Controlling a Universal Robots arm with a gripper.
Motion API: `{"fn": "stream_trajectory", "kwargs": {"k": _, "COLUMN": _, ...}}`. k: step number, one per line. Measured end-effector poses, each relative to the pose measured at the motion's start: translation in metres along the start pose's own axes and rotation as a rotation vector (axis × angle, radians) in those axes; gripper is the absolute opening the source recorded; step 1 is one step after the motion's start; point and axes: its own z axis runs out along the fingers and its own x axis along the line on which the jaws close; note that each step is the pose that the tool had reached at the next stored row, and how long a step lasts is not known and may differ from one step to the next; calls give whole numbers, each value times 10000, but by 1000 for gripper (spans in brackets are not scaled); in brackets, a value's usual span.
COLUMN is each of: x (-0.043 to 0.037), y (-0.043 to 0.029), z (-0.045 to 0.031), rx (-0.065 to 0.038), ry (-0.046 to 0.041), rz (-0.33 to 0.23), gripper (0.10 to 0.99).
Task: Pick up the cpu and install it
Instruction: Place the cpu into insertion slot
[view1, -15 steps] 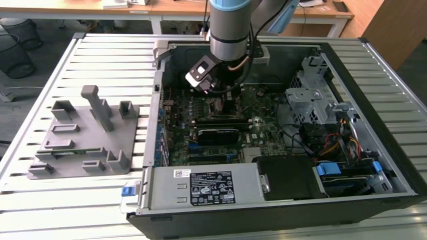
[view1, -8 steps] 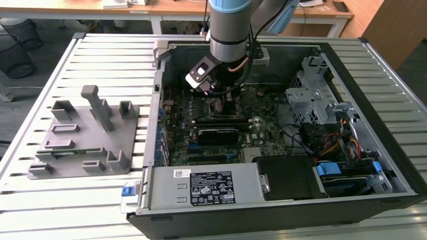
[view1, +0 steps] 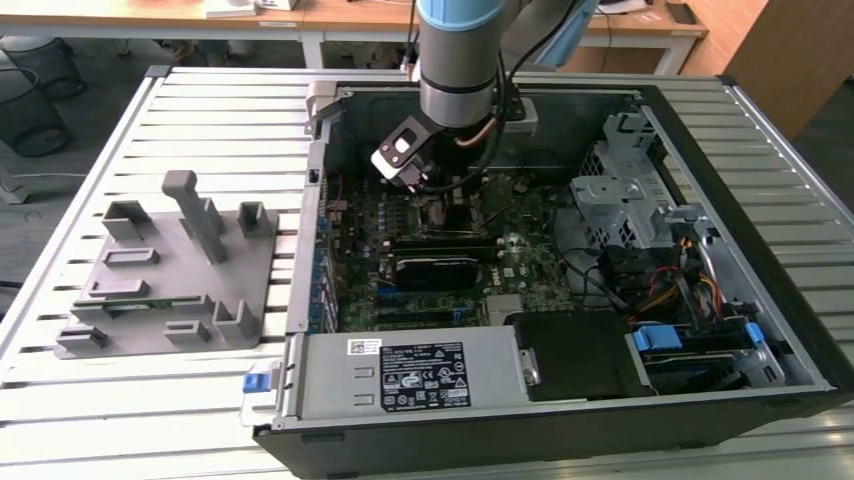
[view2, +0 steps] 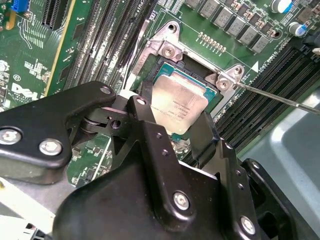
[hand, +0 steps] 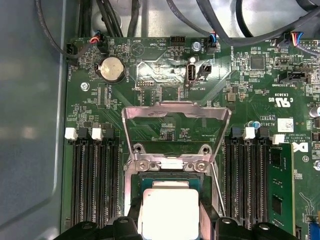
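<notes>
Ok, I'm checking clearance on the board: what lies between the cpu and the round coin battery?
In the first wrist view, the socket's open metal load plate and its screwed hinge lie between the cpu and the coin battery.

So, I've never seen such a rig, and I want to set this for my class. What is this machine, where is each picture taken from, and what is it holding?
It is a single robot arm with a gripper at its tip. The exterior view looks down on an open computer case lying on a slatted table, with a grey fixture toward that view's left. Both wrist views come from cameras riding on the arm, looking at the motherboard. There the gripper's black fingers clasp the cpu, a silver square chip, at its socket, whose metal frame stands open. Whether the chip is fully seated is unclear.
</notes>
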Motion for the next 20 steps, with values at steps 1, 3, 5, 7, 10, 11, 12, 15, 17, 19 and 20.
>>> {"fn": "stream_trajectory", "kwargs": {"k": 1, "x": 0, "y": 0, "z": 6, "rx": -1, "ry": 0, "rz": 0, "gripper": 537}}
{"fn": "stream_trajectory", "kwargs": {"k": 3, "x": 0, "y": -1, "z": 9, "rx": 1, "ry": 0, "rz": 0, "gripper": 537}}
{"fn": "stream_trajectory", "kwargs": {"k": 5, "x": 1, "y": -1, "z": 10, "rx": 1, "ry": 0, "rz": 1, "gripper": 537}}
{"fn": "stream_trajectory", "kwargs": {"k": 7, "x": 1, "y": -1, "z": 10, "rx": 0, "ry": 0, "rz": 1, "gripper": 537}}
{"fn": "stream_trajectory", "kwargs": {"k": 10, "x": 1, "y": -1, "z": 11, "rx": 0, "ry": 3, "rz": 1, "gripper": 537}}
{"fn": "stream_trajectory", "kwargs": {"k": 11, "x": 1, "y": -1, "z": 11, "rx": 0, "ry": 2, "rz": 1, "gripper": 549}}
{"fn": "stream_trajectory", "kwargs": {"k": 12, "x": 1, "y": -1, "z": 11, "rx": -1, "ry": 0, "rz": 1, "gripper": 549}}
{"fn": "stream_trajectory", "kwargs": {"k": 15, "x": 1, "y": -1, "z": 11, "rx": -1, "ry": -2, "rz": 1, "gripper": 612}}
{"fn": "stream_trajectory", "kwargs": {"k": 17, "x": 1, "y": 0, "z": 9, "rx": 0, "ry": -3, "rz": 0, "gripper": 612}}
{"fn": "stream_trajectory", "kwargs": {"k": 19, "x": 1, "y": 0, "z": 2, "rx": 0, "ry": -4, "rz": 1, "gripper": 612}}
{"fn": "stream_trajectory", "kwargs": {"k": 20, "x": 1, "y": 0, "z": -4, "rx": 0, "ry": -4, "rz": 1, "gripper": 612}}
